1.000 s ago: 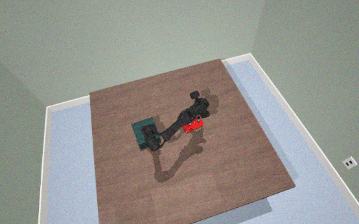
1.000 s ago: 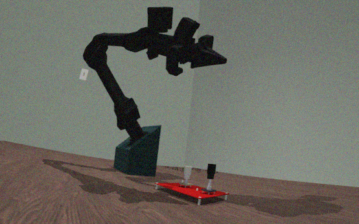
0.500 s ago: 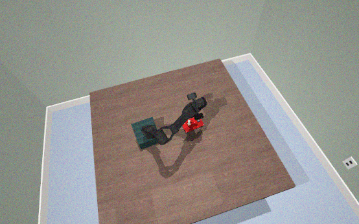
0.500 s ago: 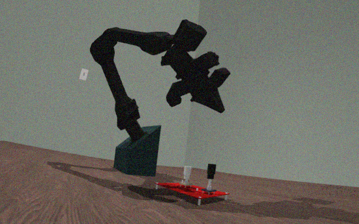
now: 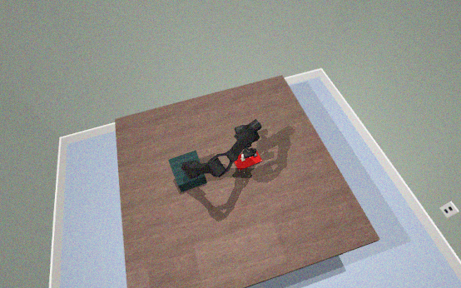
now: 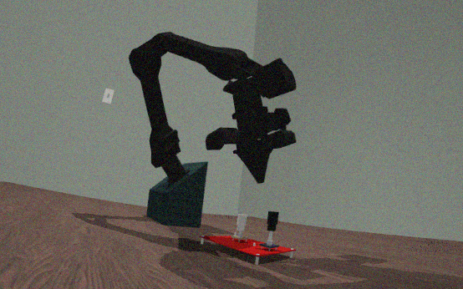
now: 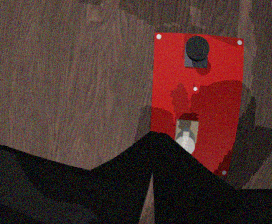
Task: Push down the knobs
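The red circuit board (image 5: pixel 247 164) (image 6: pixel 251 249) (image 7: pixel 169 80) stands on short legs on the table. The black knob (image 6: pixel 272 221) (image 7: pixel 197 48) sits high on its shaft above a blue-grey potentiometer (image 6: pixel 268 245) (image 7: pixel 189 62), with shaft showing below it. The white knob (image 6: pixel 241 222) (image 7: pixel 185 145) is on the other potentiometer (image 7: pixel 193 126), leaning slightly in the exterior view; bits of its shaft show below. My gripper (image 6: pixel 261 182) (image 7: pixel 156 140) is shut and empty, pointing down above the board, higher than both knobs. In the wrist view the fingers cover the board's lower left corner.
The arm's dark green base block (image 5: pixel 189 179) (image 6: pixel 175 205) stands on the wooden table (image 5: pixel 266 233) (image 6: pixel 79 250), to the left of the board in the top view. The arm arches above the table from the base, and its shadow falls across the board.
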{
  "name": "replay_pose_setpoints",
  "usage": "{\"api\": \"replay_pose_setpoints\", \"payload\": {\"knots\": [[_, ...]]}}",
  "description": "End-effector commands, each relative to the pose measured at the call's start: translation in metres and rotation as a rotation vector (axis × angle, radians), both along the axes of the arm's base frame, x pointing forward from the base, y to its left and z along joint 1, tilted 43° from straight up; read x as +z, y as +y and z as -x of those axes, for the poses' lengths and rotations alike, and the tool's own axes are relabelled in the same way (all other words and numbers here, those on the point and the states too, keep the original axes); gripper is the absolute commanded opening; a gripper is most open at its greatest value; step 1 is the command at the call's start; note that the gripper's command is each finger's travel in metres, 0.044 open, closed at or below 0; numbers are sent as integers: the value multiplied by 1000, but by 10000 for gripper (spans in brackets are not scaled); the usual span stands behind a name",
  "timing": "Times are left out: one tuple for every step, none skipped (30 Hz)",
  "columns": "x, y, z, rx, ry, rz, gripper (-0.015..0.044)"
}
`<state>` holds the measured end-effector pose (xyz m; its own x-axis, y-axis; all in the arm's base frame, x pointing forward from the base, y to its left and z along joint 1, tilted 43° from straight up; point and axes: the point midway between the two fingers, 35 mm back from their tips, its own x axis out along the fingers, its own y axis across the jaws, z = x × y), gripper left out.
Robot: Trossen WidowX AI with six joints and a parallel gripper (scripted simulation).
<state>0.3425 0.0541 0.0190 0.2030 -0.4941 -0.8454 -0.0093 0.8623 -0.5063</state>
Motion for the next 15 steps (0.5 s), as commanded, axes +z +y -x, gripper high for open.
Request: {"api": "replay_pose_setpoints", "payload": {"knots": [[-5, -9, 9, -23, 59, 105, 0], [-6, -12, 11, -27, 75, 132, 0], [-7, -15, 13, -30, 90, 160, 0], [-7, -17, 16, -33, 106, 187, 0], [-8, -19, 17, -34, 118, 209, 0], [-8, -20, 18, -35, 125, 222, 0], [-8, -21, 19, -35, 127, 227, 0], [-8, -21, 19, -35, 127, 227, 0], [-8, -21, 19, -35, 127, 227, 0], [-10, -22, 18, -35, 127, 227, 0], [-16, -27, 18, -35, 127, 227, 0], [-21, -33, 17, -35, 127, 227, 0], [-23, -34, 17, -35, 127, 227, 0], [-23, -34, 17, -35, 127, 227, 0], [-23, -34, 17, -35, 127, 227, 0]]}}
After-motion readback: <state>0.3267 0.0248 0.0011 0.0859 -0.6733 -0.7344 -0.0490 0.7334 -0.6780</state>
